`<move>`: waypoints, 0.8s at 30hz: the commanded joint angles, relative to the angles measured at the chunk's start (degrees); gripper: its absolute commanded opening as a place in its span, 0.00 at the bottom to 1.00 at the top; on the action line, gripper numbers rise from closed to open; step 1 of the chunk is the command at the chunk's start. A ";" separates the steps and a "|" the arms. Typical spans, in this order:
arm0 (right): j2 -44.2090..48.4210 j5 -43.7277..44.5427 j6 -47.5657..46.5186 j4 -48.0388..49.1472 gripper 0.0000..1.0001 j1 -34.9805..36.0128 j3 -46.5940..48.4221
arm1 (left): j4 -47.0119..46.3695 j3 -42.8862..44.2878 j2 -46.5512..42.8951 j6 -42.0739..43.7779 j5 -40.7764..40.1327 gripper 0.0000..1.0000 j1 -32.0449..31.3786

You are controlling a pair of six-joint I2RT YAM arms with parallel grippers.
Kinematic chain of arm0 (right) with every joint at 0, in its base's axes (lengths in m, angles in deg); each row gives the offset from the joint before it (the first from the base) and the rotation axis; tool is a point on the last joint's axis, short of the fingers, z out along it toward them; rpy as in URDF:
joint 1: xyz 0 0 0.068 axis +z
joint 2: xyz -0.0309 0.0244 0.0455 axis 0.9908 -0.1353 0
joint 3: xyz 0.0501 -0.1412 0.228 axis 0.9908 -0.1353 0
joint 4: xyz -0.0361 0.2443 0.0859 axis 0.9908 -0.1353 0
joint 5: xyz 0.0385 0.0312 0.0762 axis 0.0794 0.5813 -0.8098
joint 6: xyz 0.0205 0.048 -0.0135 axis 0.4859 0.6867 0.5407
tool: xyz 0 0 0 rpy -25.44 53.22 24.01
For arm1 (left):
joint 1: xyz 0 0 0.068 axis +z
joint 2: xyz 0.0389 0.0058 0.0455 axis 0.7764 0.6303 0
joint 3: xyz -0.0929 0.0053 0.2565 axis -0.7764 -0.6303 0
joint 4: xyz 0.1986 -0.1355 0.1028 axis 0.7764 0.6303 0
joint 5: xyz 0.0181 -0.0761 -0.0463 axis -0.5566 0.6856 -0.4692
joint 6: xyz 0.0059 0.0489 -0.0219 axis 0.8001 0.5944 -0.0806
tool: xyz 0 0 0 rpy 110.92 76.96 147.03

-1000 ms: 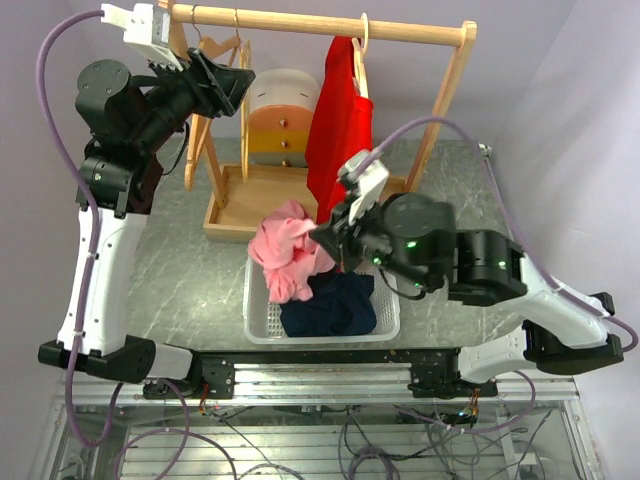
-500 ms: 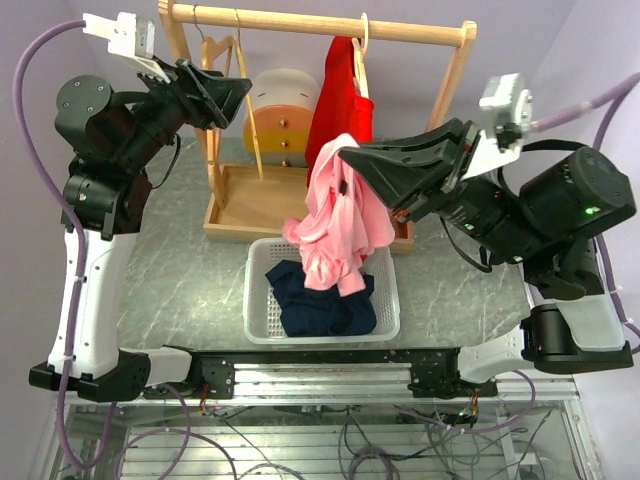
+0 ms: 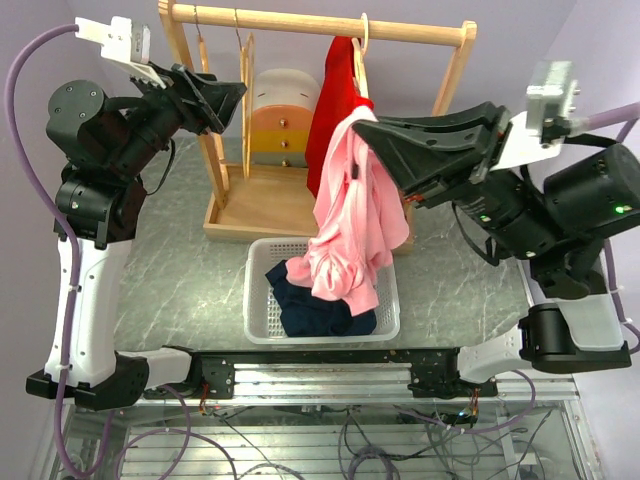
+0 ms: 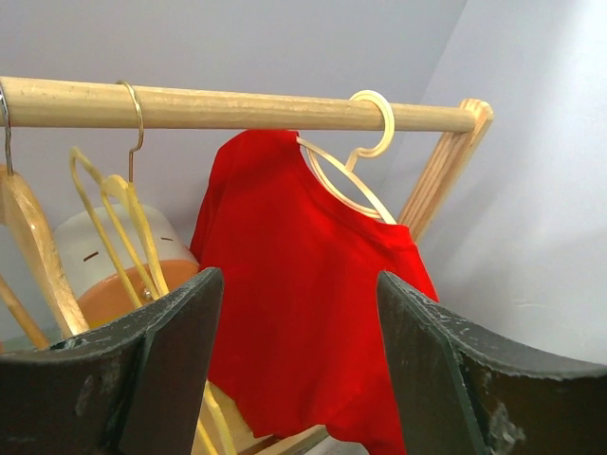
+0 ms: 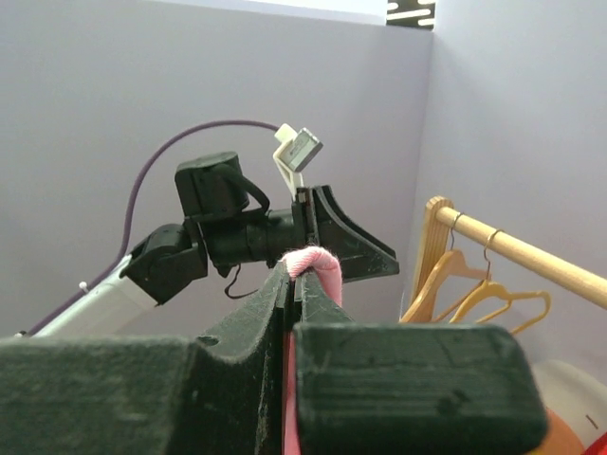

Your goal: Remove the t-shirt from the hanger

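Below the rail (image 3: 300,20), your right gripper (image 3: 372,135) is clamped tight on a fold of pink cloth (image 3: 350,220), which hangs from its fingers above the basket (image 3: 256,300) in front. The red tee (image 3: 333,110) is on its hanger (image 4: 353,185), hooked over the rail toward the right end, with the pink cloth draped just in front of it. Your left gripper (image 3: 232,95) hovers near the rail's left end, jaws spread wide and holding nothing, facing the tee.

The likeliest trouble is the pink cloth. It hangs against the tee, so a swing toward the rail could catch the hanger's arm or drag the tee sideways. A hard pull on the tee could also lift the hook off the rail and bring the hanger down with it. The right arm sits close to the right post (image 3: 457,68), so a wide swing there risks a knock.

Room looks best on the bare stretch of rail between the empty hangers (image 3: 247,140) and the tee. The left gripper has an open line across it. In front of the rail, the space above the basket is free for lowering the pink cloth.
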 commanded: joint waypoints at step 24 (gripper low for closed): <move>19.65 25.98 32.97 -13.94 0.00 0.13 -45.34 | -2.52 -0.47 1.16 -0.62 7.45 0.72 0.18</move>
